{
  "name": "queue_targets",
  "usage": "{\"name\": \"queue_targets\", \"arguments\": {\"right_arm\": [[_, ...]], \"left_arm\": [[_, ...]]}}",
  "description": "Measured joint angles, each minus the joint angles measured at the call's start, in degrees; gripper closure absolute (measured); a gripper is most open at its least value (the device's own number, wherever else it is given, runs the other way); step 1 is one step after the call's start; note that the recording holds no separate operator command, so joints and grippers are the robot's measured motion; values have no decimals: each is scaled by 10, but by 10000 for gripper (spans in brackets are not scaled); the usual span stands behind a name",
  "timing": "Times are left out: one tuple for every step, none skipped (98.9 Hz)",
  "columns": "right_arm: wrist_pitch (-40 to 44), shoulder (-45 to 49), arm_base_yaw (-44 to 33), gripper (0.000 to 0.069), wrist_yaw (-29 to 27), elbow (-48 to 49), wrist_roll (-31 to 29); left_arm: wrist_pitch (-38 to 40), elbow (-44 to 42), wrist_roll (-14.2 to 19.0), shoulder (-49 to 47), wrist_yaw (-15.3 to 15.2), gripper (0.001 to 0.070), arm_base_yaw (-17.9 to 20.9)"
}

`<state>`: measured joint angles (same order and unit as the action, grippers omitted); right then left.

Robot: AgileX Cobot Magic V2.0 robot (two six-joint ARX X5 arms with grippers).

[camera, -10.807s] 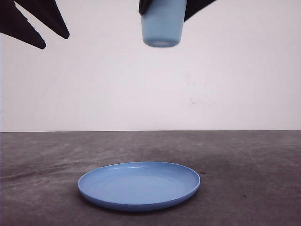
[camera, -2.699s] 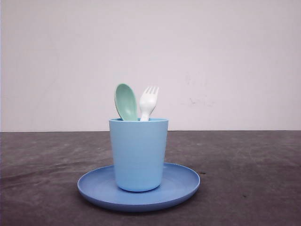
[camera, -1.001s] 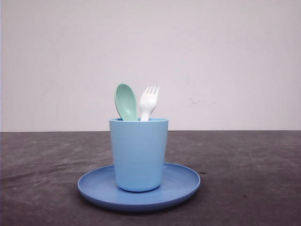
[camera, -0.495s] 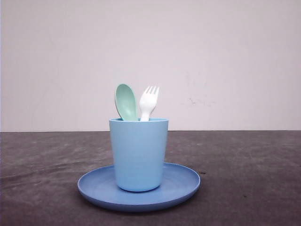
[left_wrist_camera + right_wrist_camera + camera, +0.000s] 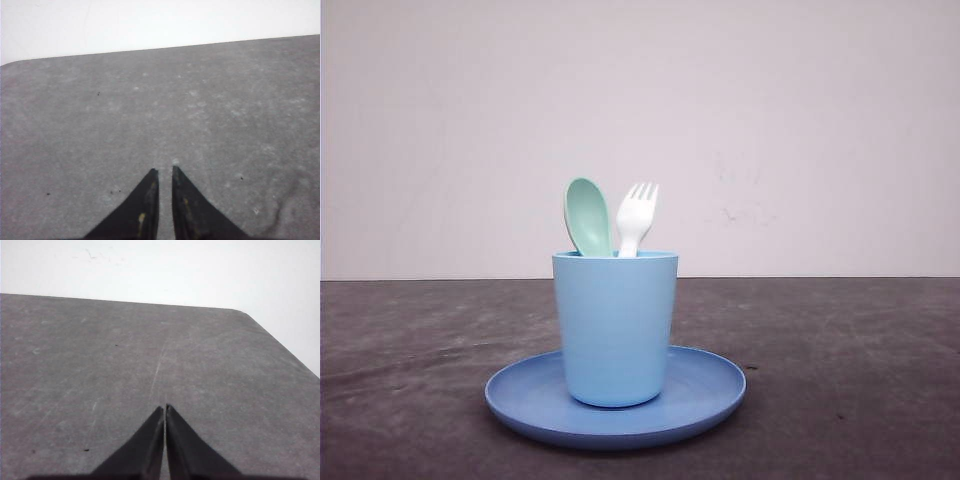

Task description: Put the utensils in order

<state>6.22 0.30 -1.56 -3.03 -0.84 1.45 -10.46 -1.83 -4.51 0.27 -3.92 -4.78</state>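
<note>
Utensils are home: the mint-green spoon [image 5: 587, 217] and the white fork [image 5: 635, 217] both stand in the light blue cup [image 5: 615, 326], just left of centre in the front view. Spoon on the left, fork on the right, heads poking above the rim and nearly touching, handles hidden down inside. That looks deliberate: handles down keeps them upright and propped against the wall of the cup, with the working ends easy to grab. The cup itself sits upright in the middle of the round blue plate [image 5: 710, 385], low in the frame on the dark grey table [image 5: 860, 360], so the whole set is gathered into one tidy stack.

Now the arms. In the left wrist view, the left gripper [image 5: 164, 172] hangs over bare table, its black fingers [image 5: 150, 200] drawn nearly together with a thin slit between the tips, and nothing in them. In the right wrist view, the right gripper [image 5: 164, 408] has its tips pressed together, likewise empty, over bare table. By my reckoning the job looks finished.
</note>
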Motion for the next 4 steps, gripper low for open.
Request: {"name": "queue_targets", "arguments": {"right_arm": [[0, 0, 0, 685, 0, 0, 0], [0, 0, 0, 685, 0, 0, 0], [0, 0, 0, 685, 0, 0, 0], [0, 0, 0, 685, 0, 0, 0]], "left_arm": [[0, 0, 0, 0, 0, 686, 0], [0, 0, 0, 0, 0, 686, 0], [0, 0, 0, 0, 0, 686, 0], [0, 0, 0, 0, 0, 686, 0]]}}
